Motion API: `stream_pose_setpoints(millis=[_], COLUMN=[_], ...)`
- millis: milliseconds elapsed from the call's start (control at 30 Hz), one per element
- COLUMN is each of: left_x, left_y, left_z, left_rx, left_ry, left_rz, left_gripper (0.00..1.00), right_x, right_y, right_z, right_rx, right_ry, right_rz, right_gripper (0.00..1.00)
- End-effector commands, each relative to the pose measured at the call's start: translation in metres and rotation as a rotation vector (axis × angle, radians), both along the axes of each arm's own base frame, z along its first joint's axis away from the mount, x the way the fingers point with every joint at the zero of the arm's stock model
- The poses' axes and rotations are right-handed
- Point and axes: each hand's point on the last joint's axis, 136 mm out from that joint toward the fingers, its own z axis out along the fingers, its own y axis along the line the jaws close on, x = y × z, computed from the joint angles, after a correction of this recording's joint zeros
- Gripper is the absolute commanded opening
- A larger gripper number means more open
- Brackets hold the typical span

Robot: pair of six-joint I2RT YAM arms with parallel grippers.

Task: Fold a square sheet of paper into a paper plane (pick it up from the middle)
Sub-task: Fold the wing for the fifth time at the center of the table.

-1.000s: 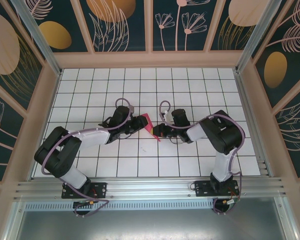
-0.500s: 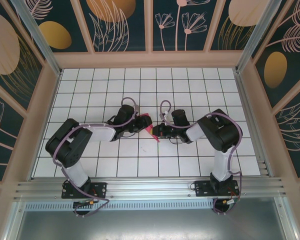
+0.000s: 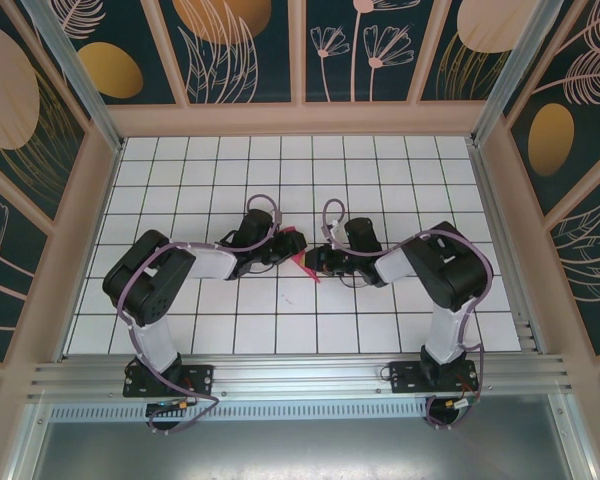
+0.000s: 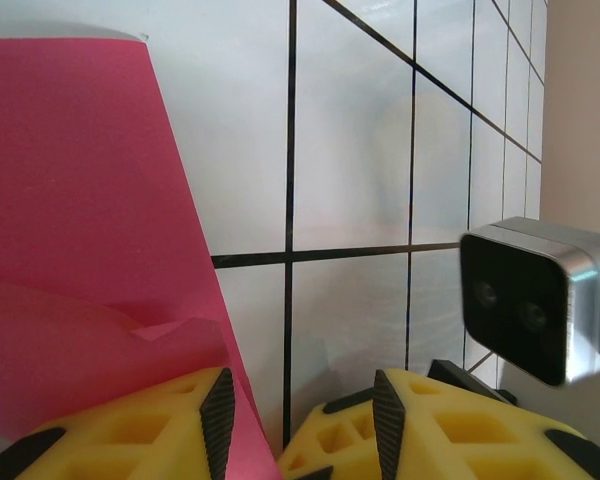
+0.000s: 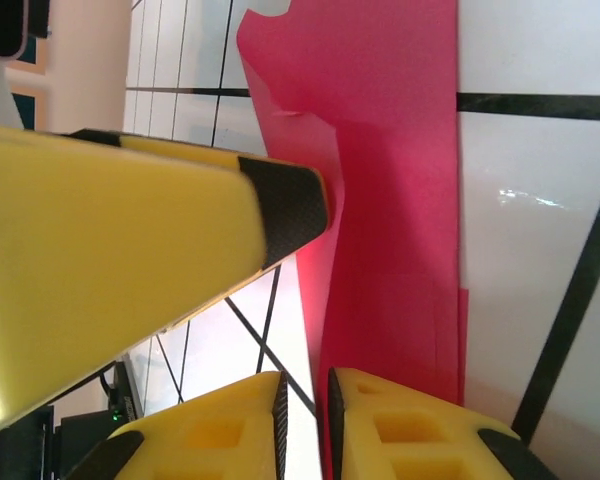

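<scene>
Folding looks midway: the paper (image 5: 400, 200) is a creased, layered strip, not yet a dart. The left gripper (image 4: 300, 405) stands apart beside it. The right gripper (image 5: 305, 405) is almost together at its edge, and I cannot tell if it grips.

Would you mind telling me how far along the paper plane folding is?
Done: the square sheet of paper already shows creased, overlapping layers. In hand: both grippers meet at it, the right gripper slightly parted around its edge, the left gripper open over its edge. Left: it is no pointed dart yet, so more folds remain.
</scene>
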Motion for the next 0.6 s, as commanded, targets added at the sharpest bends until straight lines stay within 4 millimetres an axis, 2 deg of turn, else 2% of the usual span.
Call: stream_pose_setpoints(millis=[0, 300, 567], left_x=[0.007, 0.007, 0.008], left_y=[-0.004, -0.005, -0.006], left_z=[0.002, 0.001, 0.002], left_rx=[0.009, 0.013, 0.018], left_ry=[-0.033, -0.034, -0.039], left_rz=[-0.016, -0.025, -0.037], left_gripper=[0.44, 0.44, 0.44], right_x=[0.0, 0.0, -0.002], right_y=[-0.01, -0.017, -0.016], right_z=[0.003, -0.01, -0.017], right_rx=[-0.052, -0.127, -0.113], right_ry=[-0.043, -0.032, -0.002], right_rz=[-0.015, -0.024, -0.027], right_gripper=[0.24, 0.23, 0.07])
